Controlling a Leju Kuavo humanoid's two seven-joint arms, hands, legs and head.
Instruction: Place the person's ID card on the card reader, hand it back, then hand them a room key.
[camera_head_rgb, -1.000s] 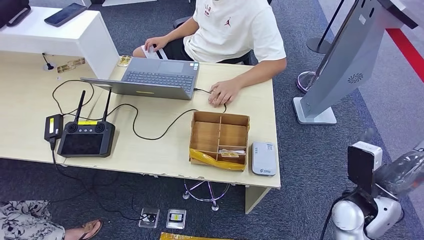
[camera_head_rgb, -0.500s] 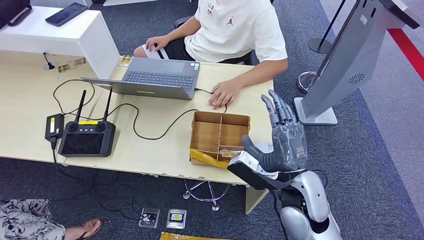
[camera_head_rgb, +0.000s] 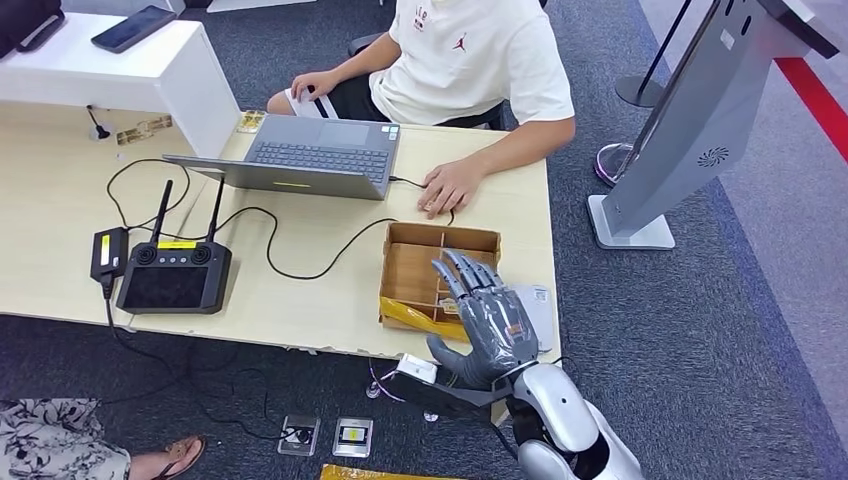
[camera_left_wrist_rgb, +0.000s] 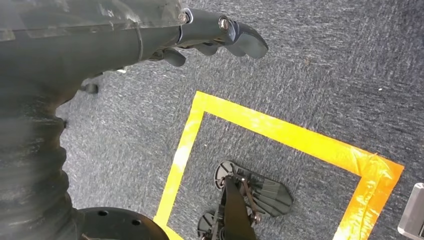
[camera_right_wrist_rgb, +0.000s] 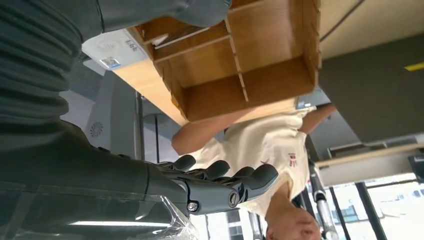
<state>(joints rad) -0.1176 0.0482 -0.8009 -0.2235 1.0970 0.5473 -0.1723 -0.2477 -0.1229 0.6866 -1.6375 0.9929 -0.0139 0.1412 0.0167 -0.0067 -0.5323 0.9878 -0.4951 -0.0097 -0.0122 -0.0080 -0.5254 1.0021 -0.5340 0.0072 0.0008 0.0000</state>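
Right hand (camera_head_rgb: 487, 322): fingers spread, empty, above the wooden divided tray (camera_head_rgb: 437, 262) | white flat card reader (camera_head_rgb: 540, 300) just beside tray, partly hidden | ID card: you can't tell where | risk: your descending fingers could clip the tray wall, shoving the reader.

Right hand (camera_head_rgb: 488, 322) lower and further left than half second ago: then raised beside desk's right edge with fingers pointing up past wooden box's far right corner, now over box's (camera_head_rgb: 420, 262) near right compartments, fingers spread, nothing held. One second ago hand was not over desk at all; right arm sat at picture's bottom right corner. Grey card reader (camera_head_rgb: 540, 305) at desk's (camera_head_rgb: 300, 300) near right corner now partly hidden behind hand.
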